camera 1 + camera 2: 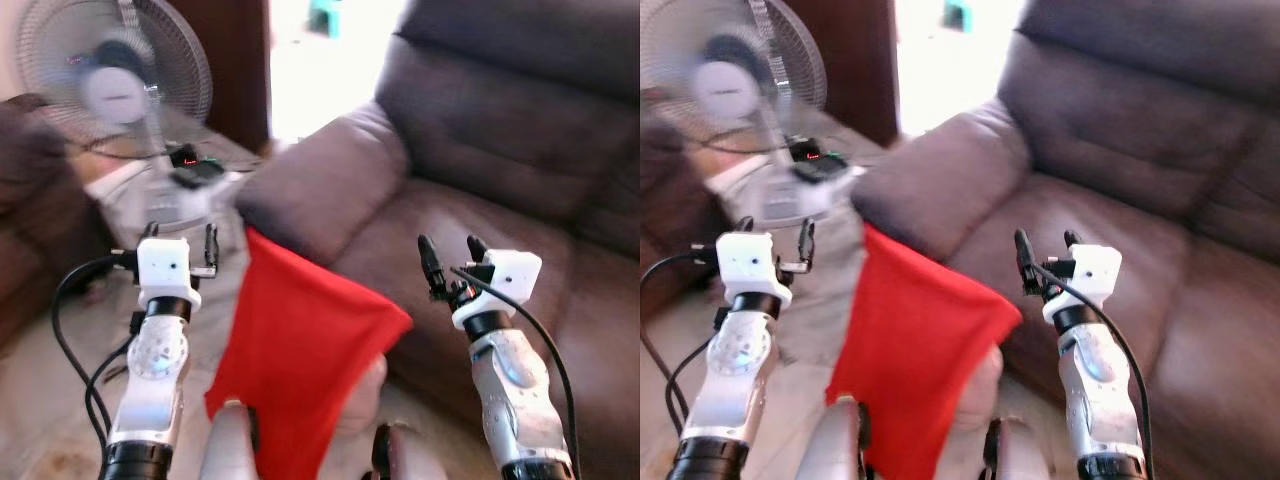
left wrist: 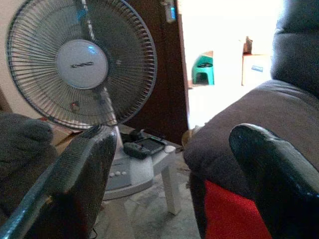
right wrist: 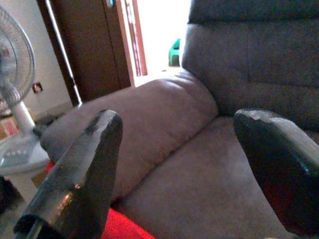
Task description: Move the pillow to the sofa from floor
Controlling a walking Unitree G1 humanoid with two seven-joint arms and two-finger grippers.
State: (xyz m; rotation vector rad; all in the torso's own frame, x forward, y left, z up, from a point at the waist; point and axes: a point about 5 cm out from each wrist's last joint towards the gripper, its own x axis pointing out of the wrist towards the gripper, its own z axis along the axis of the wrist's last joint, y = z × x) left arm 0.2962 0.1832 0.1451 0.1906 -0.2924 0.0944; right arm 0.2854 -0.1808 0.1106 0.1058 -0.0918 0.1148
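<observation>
Left eye view: the red pillow hangs low between the two raised arms, against the front edge of the brown sofa, below its armrest and off the seat. Left gripper is up, fingers spread and empty; right gripper likewise, parted over the seat. A fan stands to the left.

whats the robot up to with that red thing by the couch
The robot stands facing the brown sofa, both arms raised. The red pillow sits low between the arms, against the sofa's front edge, not yet up on the seat. The left gripper and right gripper have open jaws and grip nothing. A running fan stands to the left.
</observation>
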